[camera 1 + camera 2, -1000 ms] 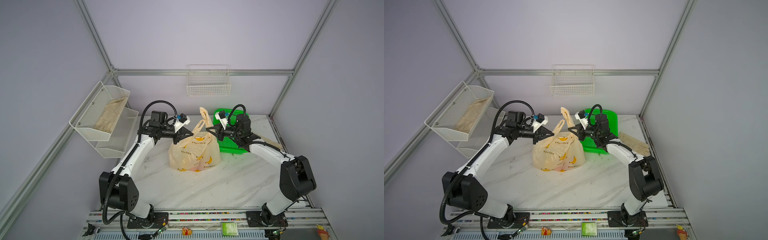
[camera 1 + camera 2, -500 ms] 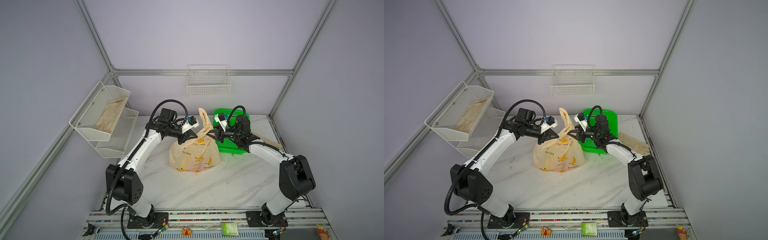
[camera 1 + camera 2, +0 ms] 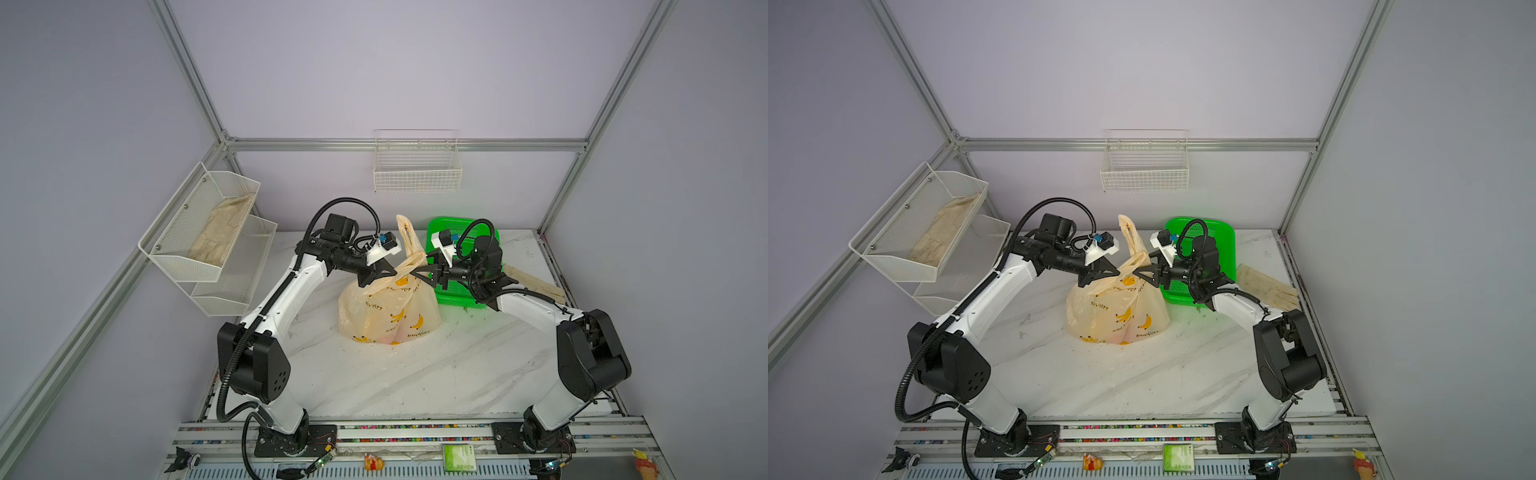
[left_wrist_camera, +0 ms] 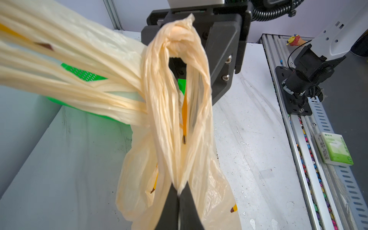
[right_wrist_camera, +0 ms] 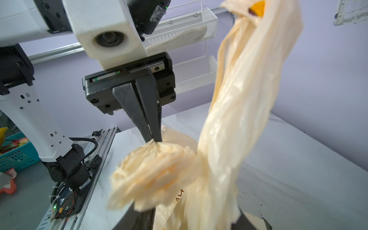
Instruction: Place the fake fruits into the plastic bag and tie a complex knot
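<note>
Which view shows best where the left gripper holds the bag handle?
The left wrist view: close up, the left gripper is shut on the bag handle. The right wrist view shows the pinch from the opposite side; in both top views it is tiny.

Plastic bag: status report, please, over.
Left gripper shut on a bag handle; right gripper open, plastic between its jaws. Plastic bag sits on the table, handles crossed. Green basket behind, not blocking.
</note>
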Available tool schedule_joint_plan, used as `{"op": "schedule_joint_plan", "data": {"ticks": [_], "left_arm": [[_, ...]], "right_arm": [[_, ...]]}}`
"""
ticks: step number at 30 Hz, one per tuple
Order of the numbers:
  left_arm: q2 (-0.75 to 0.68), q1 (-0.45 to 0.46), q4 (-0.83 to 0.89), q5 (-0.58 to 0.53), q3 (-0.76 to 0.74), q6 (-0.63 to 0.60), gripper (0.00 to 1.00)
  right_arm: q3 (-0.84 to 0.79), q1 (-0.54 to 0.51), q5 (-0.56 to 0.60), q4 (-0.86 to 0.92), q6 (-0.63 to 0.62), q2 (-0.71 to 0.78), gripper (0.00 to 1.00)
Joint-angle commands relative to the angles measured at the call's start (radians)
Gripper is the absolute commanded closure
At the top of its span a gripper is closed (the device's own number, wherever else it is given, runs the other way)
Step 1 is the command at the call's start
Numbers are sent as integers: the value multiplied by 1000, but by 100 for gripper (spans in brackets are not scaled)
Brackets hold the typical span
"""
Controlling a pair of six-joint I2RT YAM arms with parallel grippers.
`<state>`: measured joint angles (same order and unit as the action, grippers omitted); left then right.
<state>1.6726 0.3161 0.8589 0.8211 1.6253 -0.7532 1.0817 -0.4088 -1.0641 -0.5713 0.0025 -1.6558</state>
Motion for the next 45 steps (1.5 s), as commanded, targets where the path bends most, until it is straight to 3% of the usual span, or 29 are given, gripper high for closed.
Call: {"op": "schedule_joint_plan", "data": {"ticks": [1,13,30,36,43,45], "left_arm": [[6,6,10,16,113,-8,100],[28,14,13,3,142,12,100],[61,21,16,-5,183,38,100],[68,22,16,-11,193,43,100],[63,21,14,-34,188,52,100],[48,18,15,-65,186,69,88]], "right_arm": [[-5,-12,-26,-66,4,1,43],[-1,-28,-21,-78,3,1,33],[11,-42,-26,-116,29,-15,41],[11,-41,-23,-107,25,-19,56],[5,-41,-9,-101,13,-12,94],[0,-40,-9,-98,6,-7,100]]}}
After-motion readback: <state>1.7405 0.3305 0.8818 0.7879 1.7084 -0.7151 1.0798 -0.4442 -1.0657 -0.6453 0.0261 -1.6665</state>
